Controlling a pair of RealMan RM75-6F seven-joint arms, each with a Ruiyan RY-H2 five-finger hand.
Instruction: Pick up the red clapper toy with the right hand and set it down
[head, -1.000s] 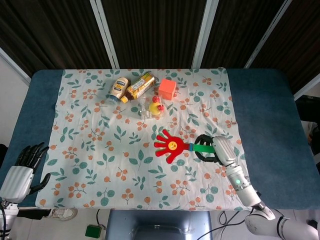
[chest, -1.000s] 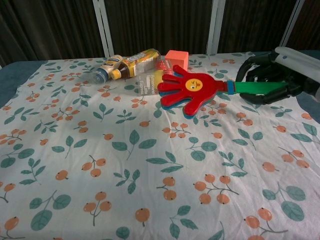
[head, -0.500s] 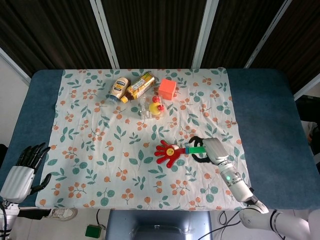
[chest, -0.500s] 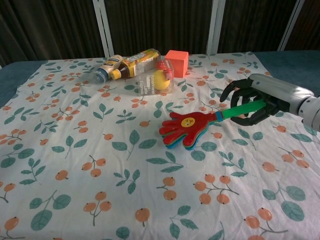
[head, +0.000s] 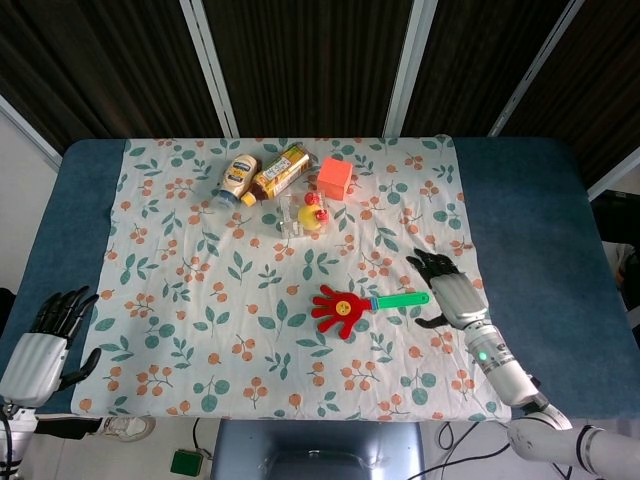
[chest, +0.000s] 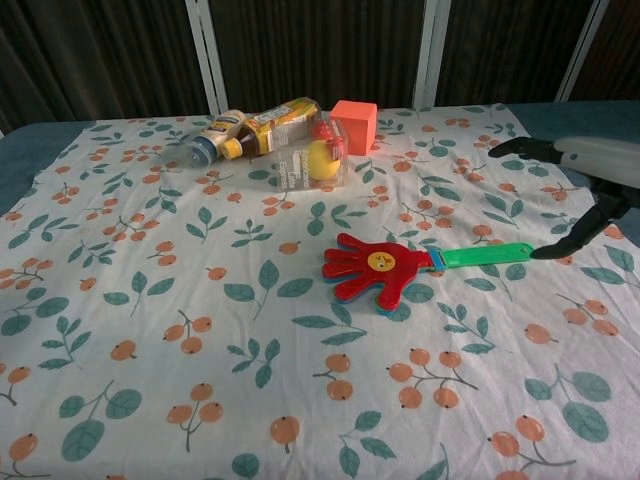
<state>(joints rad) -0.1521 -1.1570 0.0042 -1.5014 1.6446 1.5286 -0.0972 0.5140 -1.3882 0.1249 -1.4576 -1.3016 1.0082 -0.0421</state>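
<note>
The red clapper toy (head: 342, 310) (chest: 380, 268), a red hand shape with a yellow face and a green handle, lies flat on the flowered cloth near the table's front right. My right hand (head: 447, 291) (chest: 578, 182) hovers just right of the handle's end, fingers spread, holding nothing. In the chest view its thumb tip comes close to the handle's tip. My left hand (head: 45, 335) hangs off the table's front left corner in the head view, fingers apart and empty; the chest view does not show it.
At the back of the cloth (head: 200, 290) lie a mayonnaise bottle (head: 235, 178), a brown bottle (head: 279, 172), an orange cube (head: 335, 178) and a clear box holding a yellow and red toy (head: 311, 213). Blue table (head: 540, 230) borders the cloth.
My right hand lowered the clapper onto the cloth, let go of its green handle and drew back to the right with fingers spread. The left hand stayed put.
</note>
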